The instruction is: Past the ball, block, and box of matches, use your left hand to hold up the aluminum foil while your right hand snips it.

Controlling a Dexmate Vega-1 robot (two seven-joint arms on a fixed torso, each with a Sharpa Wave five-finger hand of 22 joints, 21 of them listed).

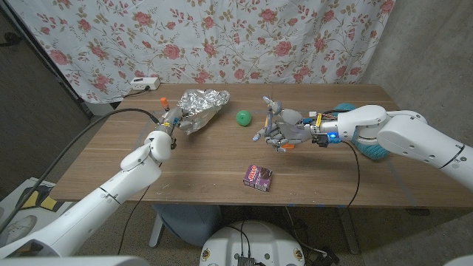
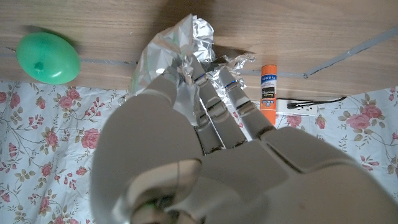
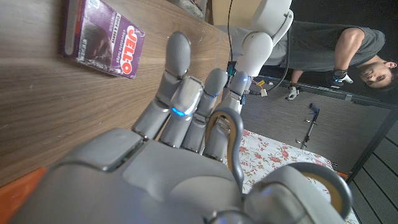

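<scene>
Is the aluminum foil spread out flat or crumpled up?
Crumpled. The aluminum foil sits as a bunched, wrinkled mound on the table, and the left hand is touching its near edge, fingers against the folds.

Between my right hand (image 1: 279, 130) at centre right and the foil (image 1: 199, 106) at upper centre, the green ball (image 1: 244, 117) stood in the direct line. Bare table (image 1: 199, 162) ran below it, wide enough to pass. The purple box (image 1: 258, 177) sat lower, near the front edge, apart from that lane. My left hand (image 1: 167, 127) and the orange glue stick (image 1: 164, 100) crowded the foil's left side.
</scene>
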